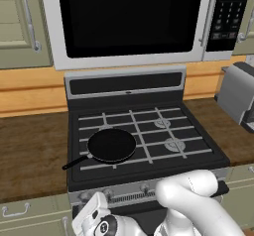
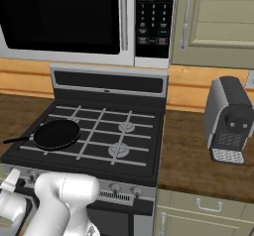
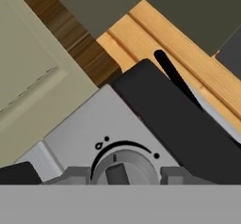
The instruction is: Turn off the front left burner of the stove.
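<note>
A: What is the biggest thing here?

B: The microwave [image 1: 131, 19], silver with a black door. It hangs over the stove [image 1: 144, 178], which is wide and black with pale grey bars on top and a silver strip of small knobs along the front.

A: What is beside the stove?

B: A brown wooden countertop [image 1: 30, 150] on both sides. On the right part stands a grey coffee machine [image 2: 229, 121]. Pale green cupboards [image 2: 218, 22] hang on the wall.

A: Where is the front left burner?

B: The front left burner [image 1: 106, 155] is at the near left of the cooktop. A round black frying pan [image 1: 111, 145] sits on it, with its long handle pointing left and toward the front. Two bare grey burner caps [image 1: 173, 144] lie on the right side.

A: And the pincer?

B: The pincer [image 3: 117, 177] is low, at the front of the stove on the left. In the hand view, its two grey fingers [image 3: 73, 176] stand on each side of a round grey knob [image 3: 123, 167], very close. I cannot tell if they press on it
</note>
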### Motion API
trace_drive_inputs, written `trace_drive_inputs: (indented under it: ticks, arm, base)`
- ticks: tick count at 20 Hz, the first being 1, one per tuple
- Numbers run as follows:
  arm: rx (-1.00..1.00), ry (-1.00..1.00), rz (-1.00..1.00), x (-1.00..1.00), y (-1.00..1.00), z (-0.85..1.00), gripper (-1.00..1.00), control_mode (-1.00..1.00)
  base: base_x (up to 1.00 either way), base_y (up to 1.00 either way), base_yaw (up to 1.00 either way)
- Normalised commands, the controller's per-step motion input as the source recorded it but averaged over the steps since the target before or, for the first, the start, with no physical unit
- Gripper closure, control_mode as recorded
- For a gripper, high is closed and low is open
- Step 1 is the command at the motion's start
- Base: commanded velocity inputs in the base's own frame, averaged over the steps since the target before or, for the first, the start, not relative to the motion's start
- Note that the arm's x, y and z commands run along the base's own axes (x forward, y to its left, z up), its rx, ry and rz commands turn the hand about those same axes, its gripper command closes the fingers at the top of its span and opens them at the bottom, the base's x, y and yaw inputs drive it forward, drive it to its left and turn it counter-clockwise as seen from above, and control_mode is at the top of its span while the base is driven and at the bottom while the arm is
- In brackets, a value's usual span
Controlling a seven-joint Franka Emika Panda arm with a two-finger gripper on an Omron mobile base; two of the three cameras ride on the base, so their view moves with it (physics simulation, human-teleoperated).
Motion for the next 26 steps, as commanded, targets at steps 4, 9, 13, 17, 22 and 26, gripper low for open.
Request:
trace_drive_inputs:
  ticks: [4,9,13,17,22,26]
  arm:
    - [0.13,0.00,-0.03,0.09,0.00,0.00,1.00,-1.00]
    - [0.29,0.00,-0.12,0.16,0.00,0.00,1.00,-1.00]
    - [0.41,0.00,-0.20,0.05,-0.03,0.00,1.00,-1.00]
    - [0.48,-0.02,-0.21,0.00,-0.10,0.00,1.00,-1.00]
    - [0.50,-0.03,-0.22,0.07,-0.12,0.00,1.00,-1.00]
    - [0.54,-0.06,-0.23,0.07,-0.17,0.00,1.00,-1.00]
  base:
    - [0.00,0.00,0.00]
    - [0.00,0.00,0.00]
    - [0.00,0.00,0.00]
    - [0.00,0.00,0.00]
    - [0.00,0.00,0.00]
    - [0.00,0.00,0.00]
